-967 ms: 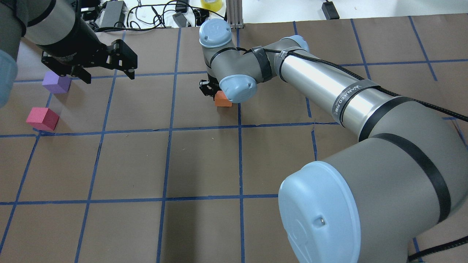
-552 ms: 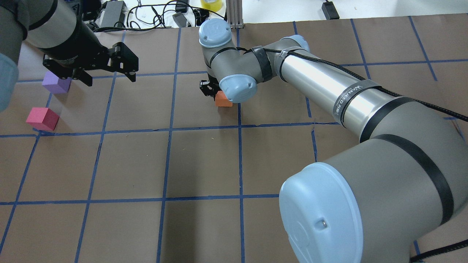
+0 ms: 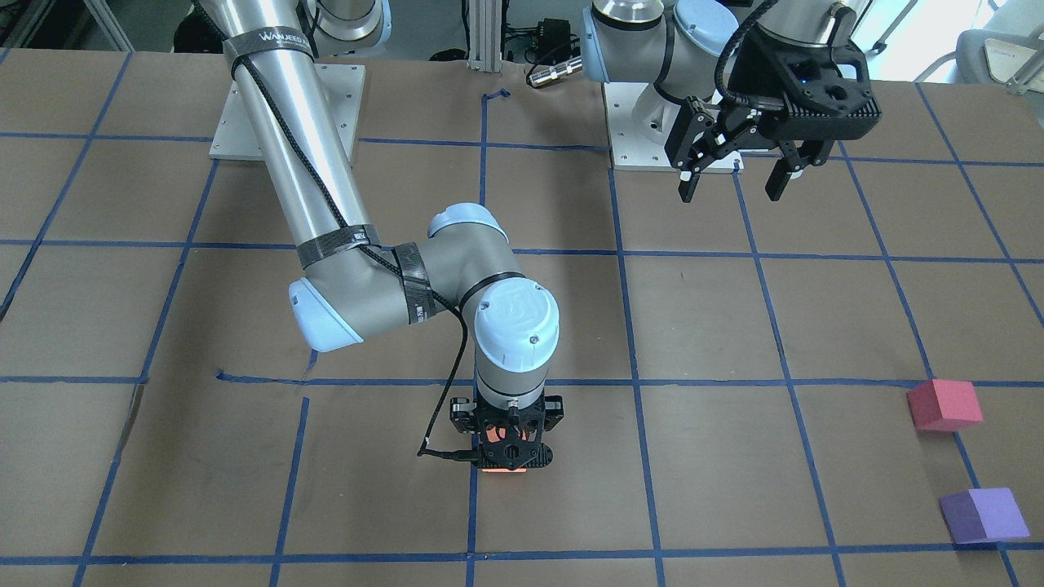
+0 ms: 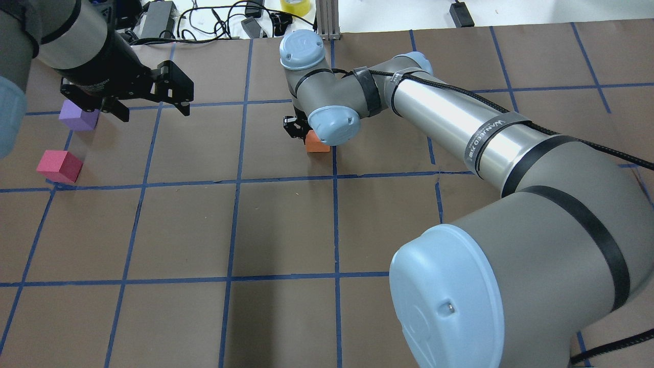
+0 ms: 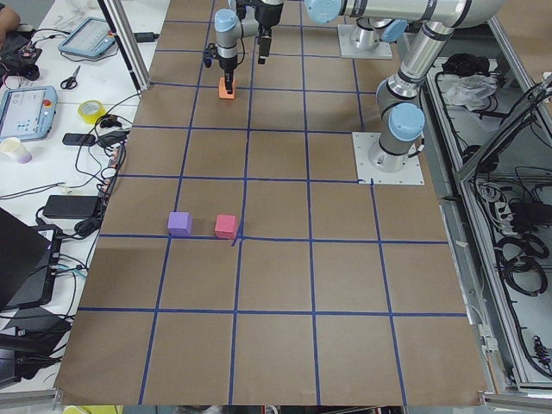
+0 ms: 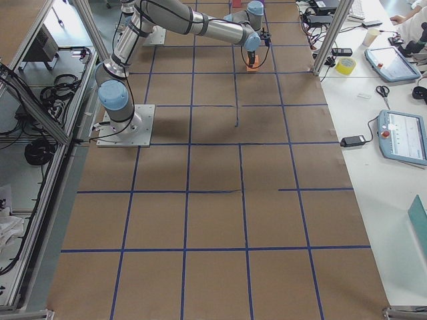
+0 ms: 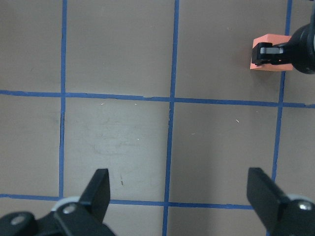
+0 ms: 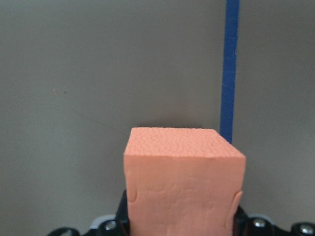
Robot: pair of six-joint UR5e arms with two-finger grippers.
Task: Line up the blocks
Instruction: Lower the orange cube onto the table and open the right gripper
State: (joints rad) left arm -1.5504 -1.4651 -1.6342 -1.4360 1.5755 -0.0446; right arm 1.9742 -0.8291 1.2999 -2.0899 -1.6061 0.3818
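My right gripper (image 4: 300,129) is shut on the orange block (image 4: 317,143) near the table's middle, at or just above the brown paper. The block fills the lower right wrist view (image 8: 184,182), with a finger on each side. In the front view only a sliver of it (image 3: 502,470) shows under the gripper (image 3: 506,455). My left gripper (image 4: 152,108) is open and empty, raised over the table's far left. The orange block shows in its wrist view (image 7: 268,53). The purple block (image 4: 75,117) and the pinkish-red block (image 4: 60,166) sit close together at the left edge, apart from each other.
Blue tape lines (image 4: 235,181) grid the brown paper. Cables, power bricks (image 4: 156,18) and a yellow tape roll (image 4: 295,5) lie beyond the far edge by an aluminium post (image 4: 327,18). The arm bases (image 3: 652,122) stand on the robot's side.
My right arm has shifted the orange block slightly to the right and nearer in the overhead view. The left gripper has barely moved and stays open. The purple and pinkish-red blocks have not moved.
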